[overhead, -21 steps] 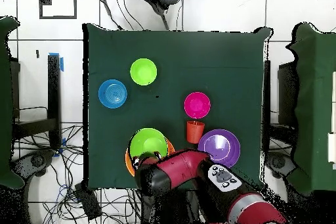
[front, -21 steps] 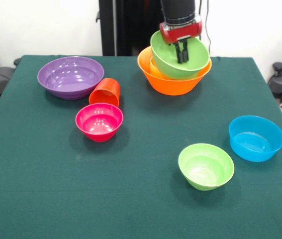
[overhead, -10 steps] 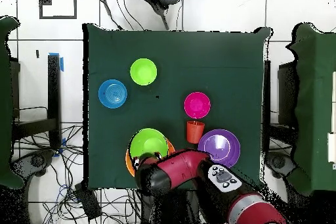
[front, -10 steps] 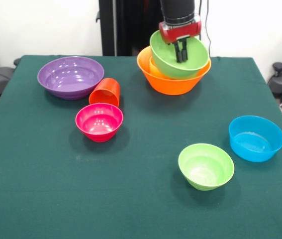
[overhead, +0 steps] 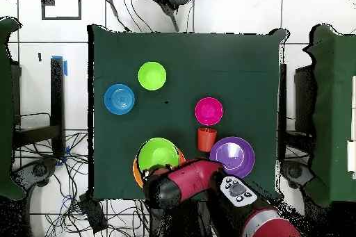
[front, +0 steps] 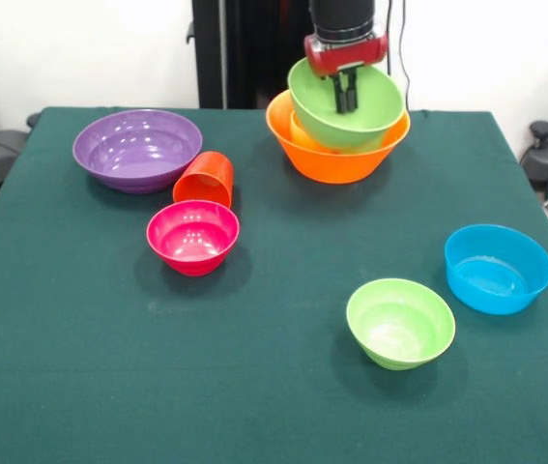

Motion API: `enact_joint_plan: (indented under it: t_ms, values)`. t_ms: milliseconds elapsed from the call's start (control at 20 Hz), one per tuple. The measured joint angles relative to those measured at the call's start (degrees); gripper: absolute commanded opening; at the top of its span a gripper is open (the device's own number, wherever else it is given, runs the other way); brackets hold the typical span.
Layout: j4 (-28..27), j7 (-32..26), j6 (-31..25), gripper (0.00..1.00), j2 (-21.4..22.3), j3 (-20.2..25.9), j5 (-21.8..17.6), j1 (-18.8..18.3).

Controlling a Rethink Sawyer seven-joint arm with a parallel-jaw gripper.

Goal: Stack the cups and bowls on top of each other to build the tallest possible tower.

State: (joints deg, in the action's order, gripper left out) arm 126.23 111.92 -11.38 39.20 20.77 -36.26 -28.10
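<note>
I see my gripper [front: 344, 94] with fingers nearly closed, pinching the far rim of the large light-green bowl [front: 347, 108], which sits tilted in the large orange bowl [front: 335, 155] at the table's [front: 274, 387] far edge. The orange-red cup [front: 205, 179] lies tipped between the purple bowl [front: 136, 148] and the pink-red bowl [front: 193, 236].

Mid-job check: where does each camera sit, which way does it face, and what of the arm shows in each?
Front view: across the table from the robot, facing it; shows the gripper reaching into the large light-green bowl, nested in the large orange bowl.
Overhead view: above the table, looking straight down; shows the red arm at the bottom.
Shared: both bowls, the blue bowl and the green table.
</note>
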Motion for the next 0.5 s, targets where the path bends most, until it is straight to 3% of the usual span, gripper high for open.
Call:
enact_joint_plan:
  t_ms: [500]
  values:
    - [0.3,0.0,-3.0,0.00,1.3,-0.1,0.0,0.0]
